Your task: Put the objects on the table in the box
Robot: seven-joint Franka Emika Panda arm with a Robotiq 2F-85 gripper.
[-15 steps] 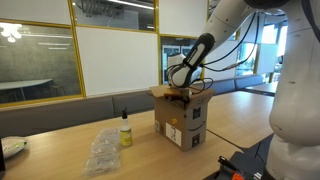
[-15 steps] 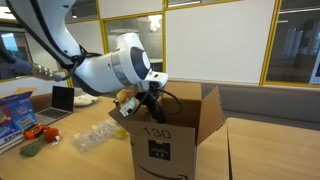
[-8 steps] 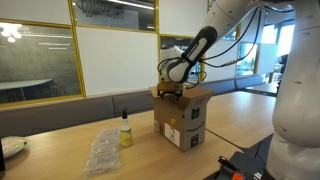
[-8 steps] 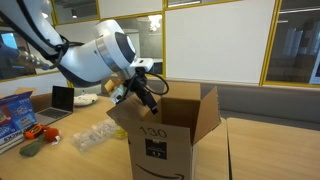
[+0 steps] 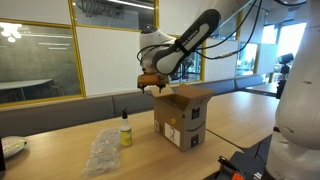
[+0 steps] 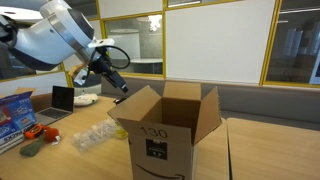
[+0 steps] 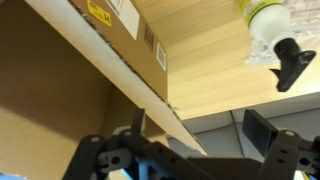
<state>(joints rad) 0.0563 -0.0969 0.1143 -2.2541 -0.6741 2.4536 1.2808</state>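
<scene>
Jaws hung above the box's [image 5: 182, 118] left flap, spread wide w/ nothing in them. That's high enough, I'd say, to clear the cardboard on the way to the stuff not yet boxed. Bottle [image 5: 125, 133] stood upright on the bench [image 5: 250, 110], left of the box and apart from it, just beside a crumpled clear bag [image 5: 103, 152]. Both were outside the box. Bottle was small and yellow-green w/ a black cap. It looked light, prob. an easy pinch round the body.
</scene>
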